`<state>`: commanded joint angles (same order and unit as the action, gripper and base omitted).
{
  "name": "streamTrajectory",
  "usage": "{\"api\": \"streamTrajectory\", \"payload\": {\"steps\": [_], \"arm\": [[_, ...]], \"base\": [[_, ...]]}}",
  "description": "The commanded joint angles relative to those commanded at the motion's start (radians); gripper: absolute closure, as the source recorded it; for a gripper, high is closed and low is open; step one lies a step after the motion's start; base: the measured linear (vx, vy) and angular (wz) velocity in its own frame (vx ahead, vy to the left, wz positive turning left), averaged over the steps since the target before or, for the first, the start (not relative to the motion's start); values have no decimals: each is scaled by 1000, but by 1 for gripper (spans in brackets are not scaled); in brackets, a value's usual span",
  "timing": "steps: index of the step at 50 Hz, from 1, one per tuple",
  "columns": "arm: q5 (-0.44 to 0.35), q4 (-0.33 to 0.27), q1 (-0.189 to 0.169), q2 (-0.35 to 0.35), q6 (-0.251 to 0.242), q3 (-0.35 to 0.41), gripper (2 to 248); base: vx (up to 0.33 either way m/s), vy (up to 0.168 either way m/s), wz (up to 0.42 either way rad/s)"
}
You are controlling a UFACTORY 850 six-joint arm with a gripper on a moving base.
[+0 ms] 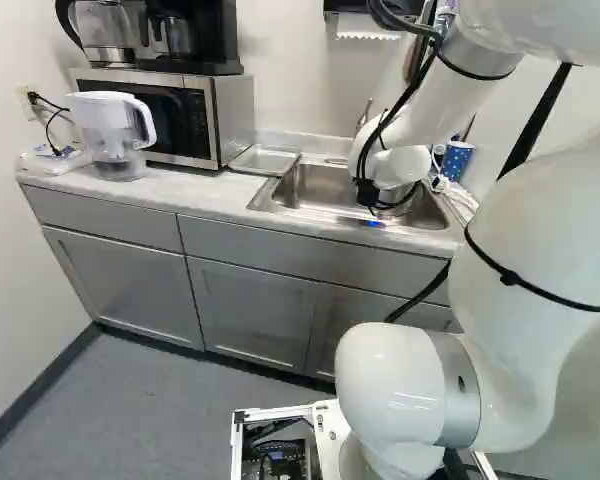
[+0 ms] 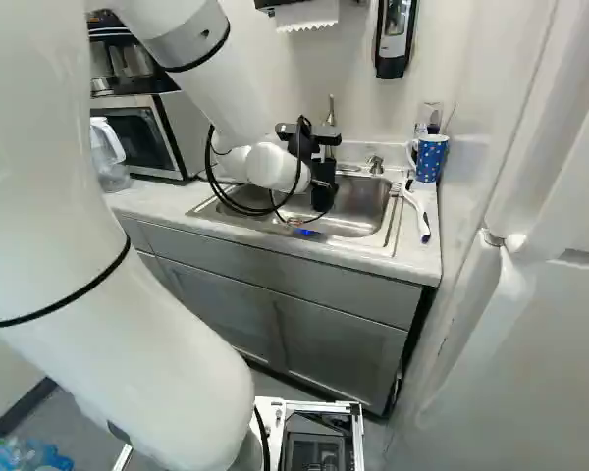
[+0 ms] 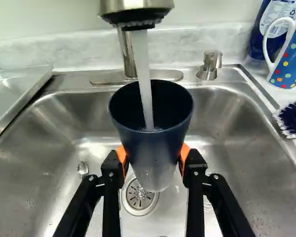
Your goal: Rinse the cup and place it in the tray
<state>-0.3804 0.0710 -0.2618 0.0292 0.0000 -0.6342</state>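
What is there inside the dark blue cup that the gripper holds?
Water from the faucet runs down into the cup. Its near wall covers the bottom, so how full the cup is cannot be told.

Pale countertop (image 1: 205, 197) with inset sink (image 3: 49, 136), microwave (image 1: 175, 120), pitcher (image 1: 108, 125), clear tray (image 1: 265, 160), dotted mug (image 2: 430, 160)

A: "Sink (image 2: 370, 201), centre of right base view: brushed metal, satin sheen. Cup (image 3: 153, 143) above: smooth, plastic-looking."

B: "Tray (image 1: 265, 160), upper middle of left base view: clear, shiny; glass or plastic, can't tell."

A: "Mug (image 2: 431, 159), right base view, upper right: glossy, ceramic-looking. Brush (image 3: 292, 118) beside: rough bristles."

B: "Paper towel (image 2: 306, 14), top centre, same view: matt paper. Pitcher (image 1: 108, 118), left base view, upper left: glossy plastic."
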Motion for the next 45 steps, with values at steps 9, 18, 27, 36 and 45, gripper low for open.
{"api": "streamTrajectory", "payload": {"steps": [9,18,27,36,45], "arm": [[0,0,0,0,0,0,129],[0,0,0,0,0,0,129],[0,0,0,0,0,0,129],[0,0,0,0,0,0,129],[0,0,0,0,0,0,129]], "base": [[0,0,0],[0,0,0],[0,0,0],[0,0,0],[0,0,0]]}}
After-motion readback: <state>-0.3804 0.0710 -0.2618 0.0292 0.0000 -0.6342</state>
